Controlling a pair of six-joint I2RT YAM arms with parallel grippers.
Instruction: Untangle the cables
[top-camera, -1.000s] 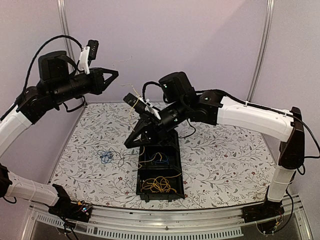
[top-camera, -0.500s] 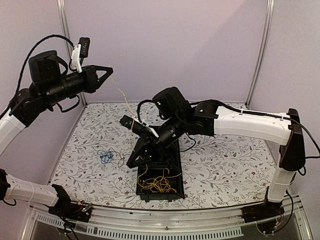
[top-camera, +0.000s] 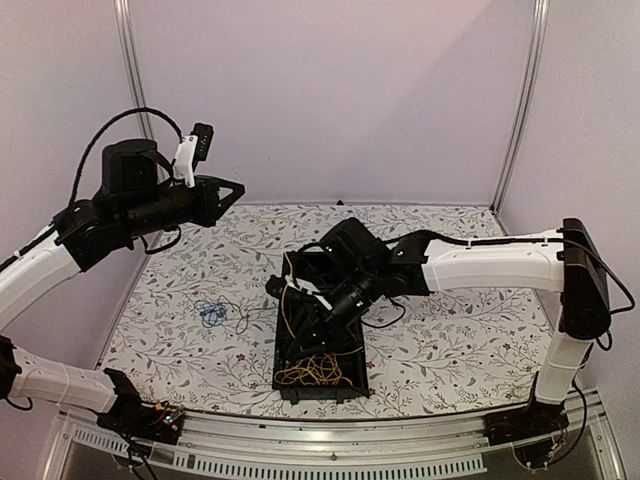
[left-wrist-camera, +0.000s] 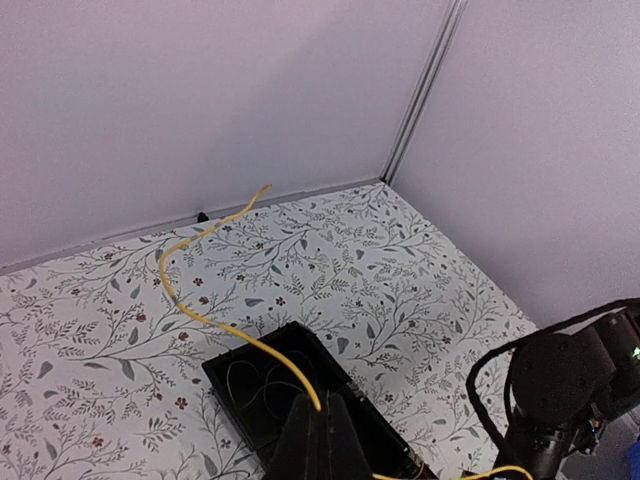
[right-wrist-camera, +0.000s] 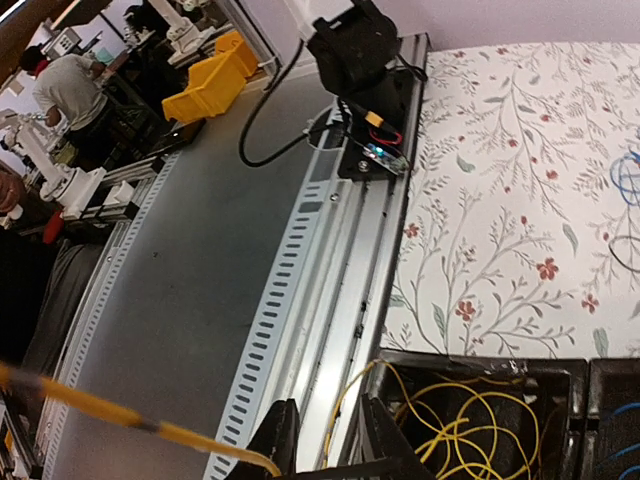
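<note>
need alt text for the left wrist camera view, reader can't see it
The left arm's shut fingers, at the bottom centre, pinch a thin yellow cable that arcs up and left above a floral tablecloth. A black tray lies just beyond the fingers, the dark right arm sits at the lower right, and plain lilac walls fill the top.

The right arm (top-camera: 490, 268) hangs low over the near half of the black tray (top-camera: 320, 394). Open table (top-camera: 450, 340) lies to the tray's right; blue cables (top-camera: 210, 313) lie left.
</note>
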